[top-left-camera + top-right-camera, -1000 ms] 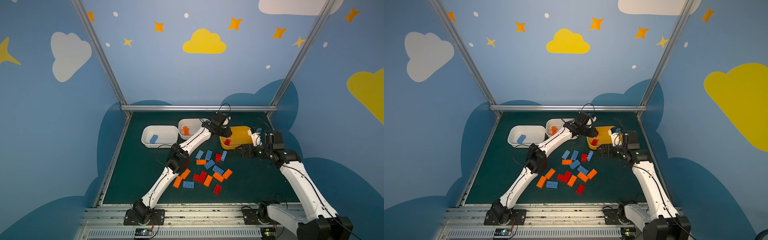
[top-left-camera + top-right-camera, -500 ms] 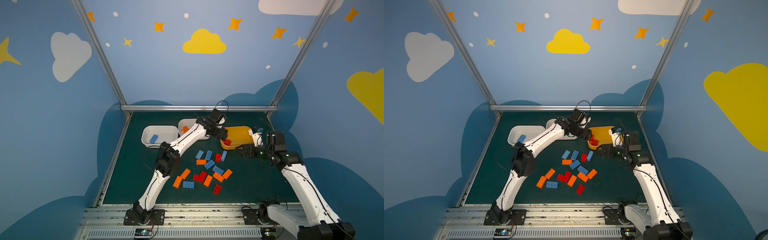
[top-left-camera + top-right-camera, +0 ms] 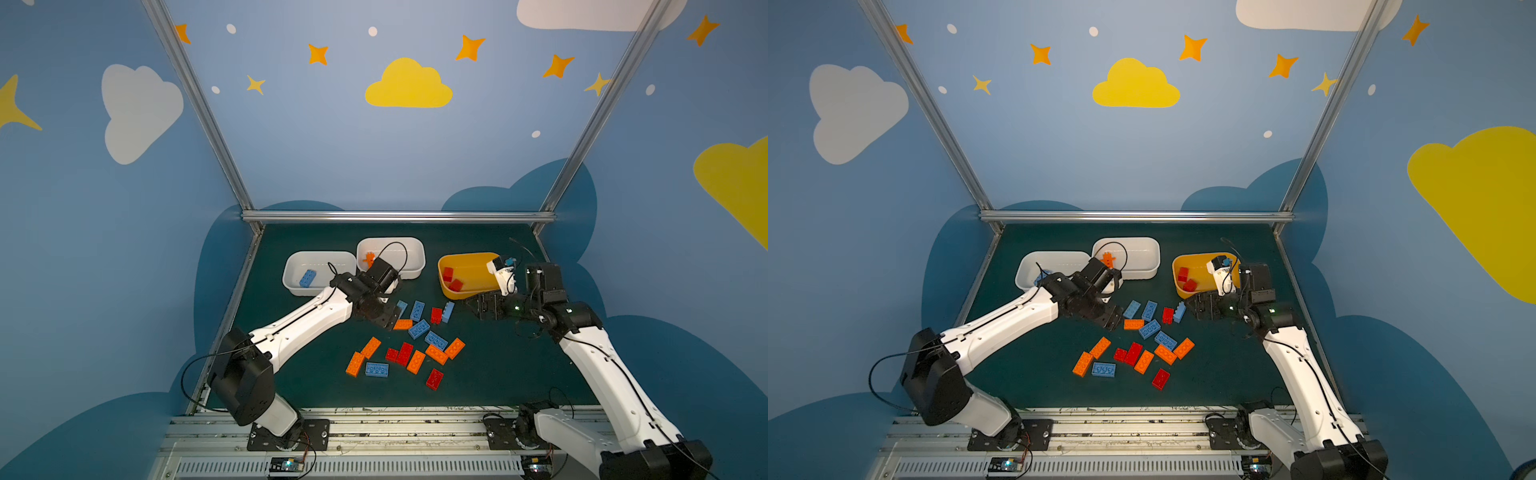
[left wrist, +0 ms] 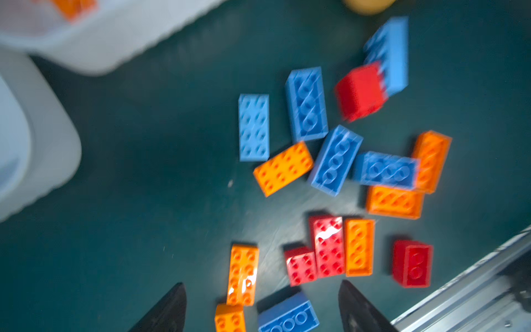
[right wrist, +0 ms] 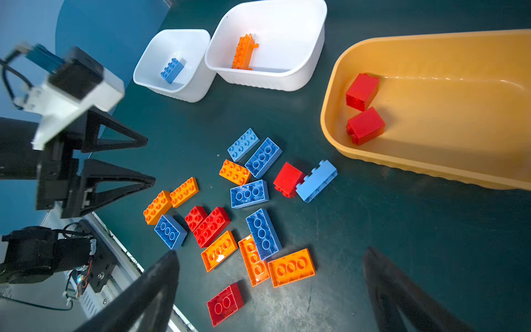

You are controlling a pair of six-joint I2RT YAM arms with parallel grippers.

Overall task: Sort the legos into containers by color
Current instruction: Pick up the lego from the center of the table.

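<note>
**Q:** Legos (image 3: 409, 345): where? Clock laid on the mat (image 3: 498, 365), 12 at the back wall, 6 at my bases.

**A:** Sixteen loose in a pile mid-mat: six blue, six orange, four red. Nearest me, at the pile's 6, a lone red brick (image 3: 434, 379), hollow side up, apart from the rest. At its 9, a blue brick (image 3: 377, 369), also hollow side up, touching an orange brick (image 3: 354, 364). At the pile's far edge, around 1, a tipped red brick (image 3: 436, 315) lies on its side against a light-blue brick (image 3: 448, 311).

**Q:** Grippers?

**A:** My left gripper (image 3: 388, 323) hangs over the pile's 10 o'clock edge, jaws apart, nothing between them. My right gripper (image 3: 473, 308) sits above the mat at the pile's 2, just in front of the yellow tub (image 3: 469, 266), jaws spread wide, empty too.

**Q:** Far side?

**A:** At 11, the left white tub (image 3: 307, 257) with one blue block (image 3: 307, 277) in it. At 12, just beside that one and a bit farther back, the middle white tub (image 3: 411, 253) with a long orange piece (image 3: 368, 259); part of it is hidden by my left wrist in both top views. At 1, the yellow tub holds two red blocks (image 3: 448, 273), close together near its 9 o'clock end. The left wrist view is blurred, so there is no detail from it beyond the brick colours.
</note>
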